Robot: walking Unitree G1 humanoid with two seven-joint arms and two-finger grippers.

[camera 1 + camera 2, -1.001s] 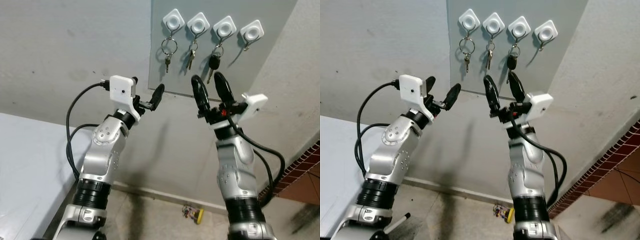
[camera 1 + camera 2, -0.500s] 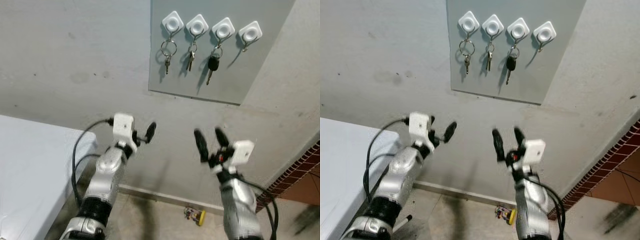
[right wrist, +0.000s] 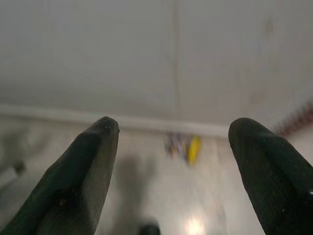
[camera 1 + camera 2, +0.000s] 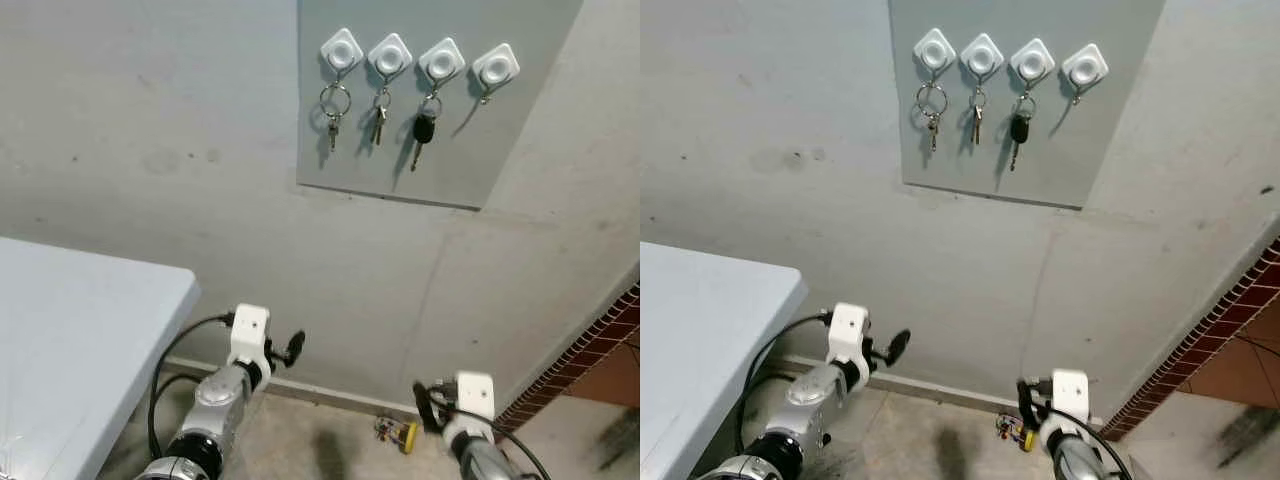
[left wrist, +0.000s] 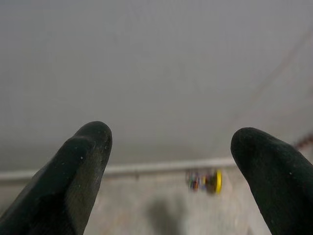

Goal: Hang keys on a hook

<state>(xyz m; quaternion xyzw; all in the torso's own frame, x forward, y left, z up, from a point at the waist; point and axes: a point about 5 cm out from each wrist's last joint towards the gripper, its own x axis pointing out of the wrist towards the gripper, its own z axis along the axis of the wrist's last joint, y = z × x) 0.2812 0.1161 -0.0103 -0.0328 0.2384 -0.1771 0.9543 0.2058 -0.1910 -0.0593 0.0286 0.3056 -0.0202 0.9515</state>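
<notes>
Arms low near floor, left fingers (image 5: 83, 166) spread, right fingers (image 3: 93, 161) spread, empty.

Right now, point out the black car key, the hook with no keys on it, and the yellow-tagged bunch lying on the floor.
black car key (image 4: 424, 131), left eye view, on its black head.
bare hook (image 4: 496, 66), left eye view, on the middle of its white plate.
yellow-tagged bunch (image 4: 397, 433), left eye view, on the yellow tag by the skirting.

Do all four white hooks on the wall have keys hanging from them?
No. Three hooks hold keys, but the hook farthest to the robot's right has no keys under it, just its small bare metal hook.
</notes>
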